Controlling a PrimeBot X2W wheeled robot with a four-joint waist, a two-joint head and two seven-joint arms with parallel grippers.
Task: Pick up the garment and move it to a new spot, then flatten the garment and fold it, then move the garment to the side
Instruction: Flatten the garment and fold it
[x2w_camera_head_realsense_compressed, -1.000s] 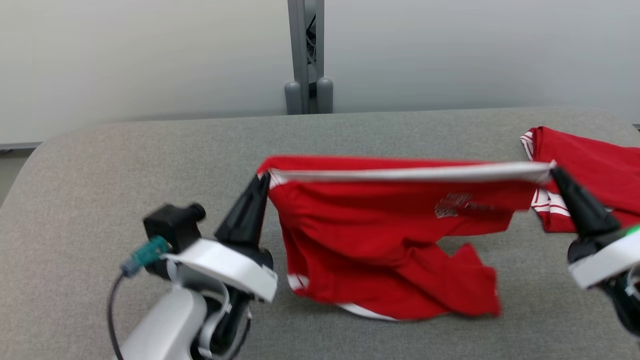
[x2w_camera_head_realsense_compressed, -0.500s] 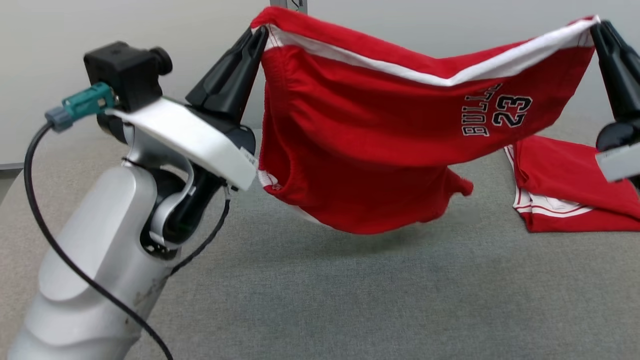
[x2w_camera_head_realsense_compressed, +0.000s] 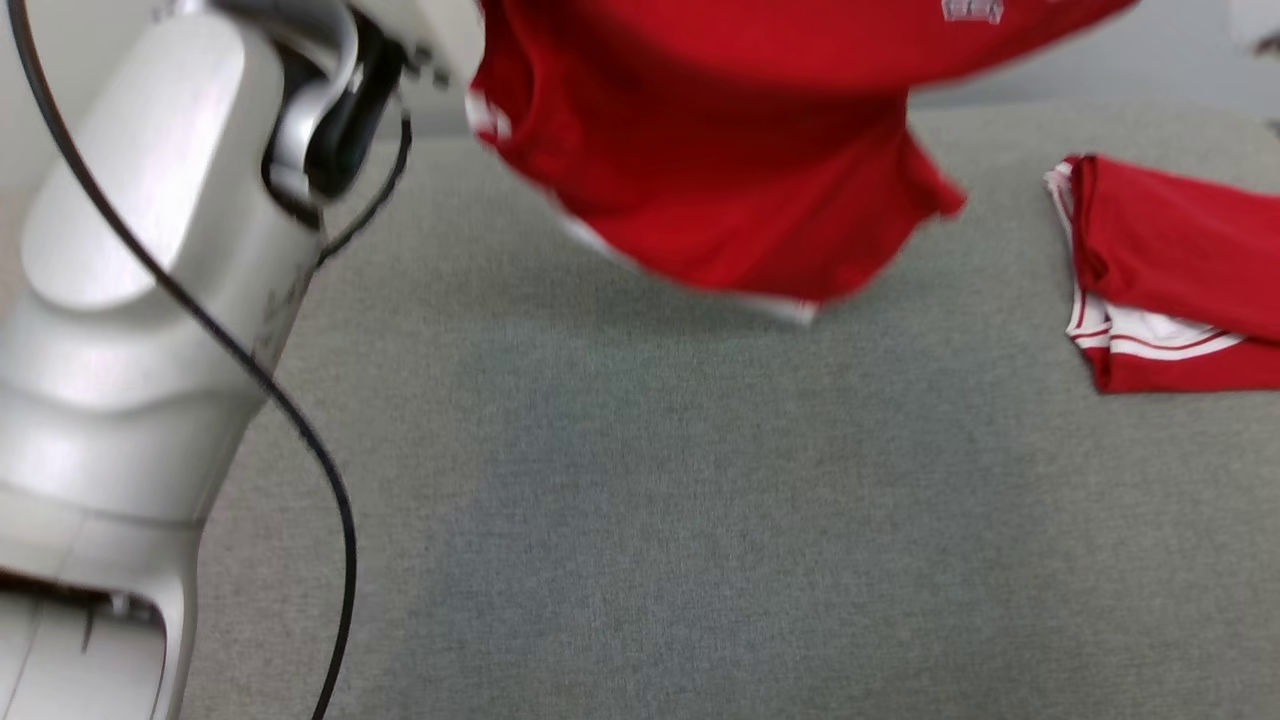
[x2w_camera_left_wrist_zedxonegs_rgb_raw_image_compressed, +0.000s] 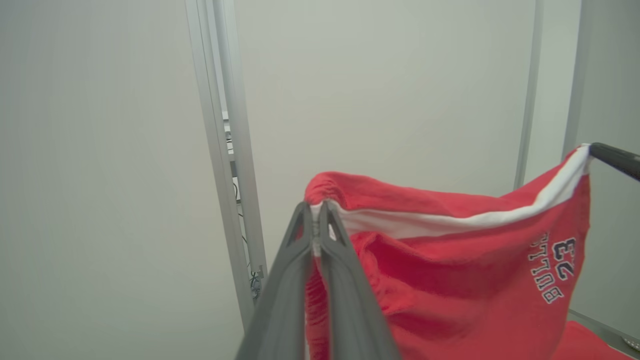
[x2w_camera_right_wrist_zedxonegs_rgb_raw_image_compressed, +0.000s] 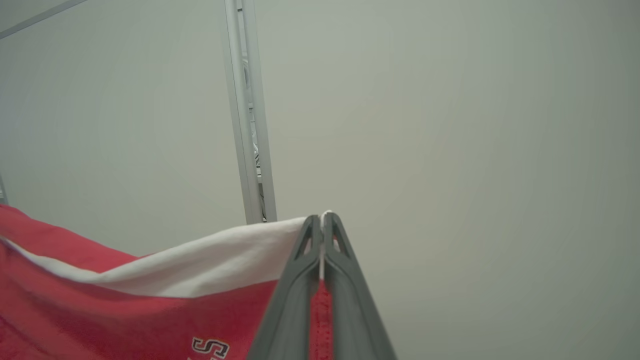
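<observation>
This looks like a robot test room or a lab, not a home. Beyond the jaws stands a plain pale wall (x2w_camera_left_wrist_zedxonegs_rgb_raw_image_compressed: 400, 75), and a bare aluminium post (x2w_camera_left_wrist_zedxonegs_rgb_raw_image_compressed: 225, 150) with loose wires (x2w_camera_left_wrist_zedxonegs_rgb_raw_image_compressed: 235, 192) runs up it. Below the jaws lies a wide tabletop (x2w_camera_head_realsense_compressed: 650, 500) covered with grey cloth. A pale robot arm (x2w_camera_head_realsense_compressed: 130, 250) with a black cable (x2w_camera_head_realsense_compressed: 345, 540) reaches over it.

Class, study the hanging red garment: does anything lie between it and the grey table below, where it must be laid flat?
Nothing visible does. The table beneath the garment is bare; a second, folded red garment lies off to the right, apart from it.
</observation>
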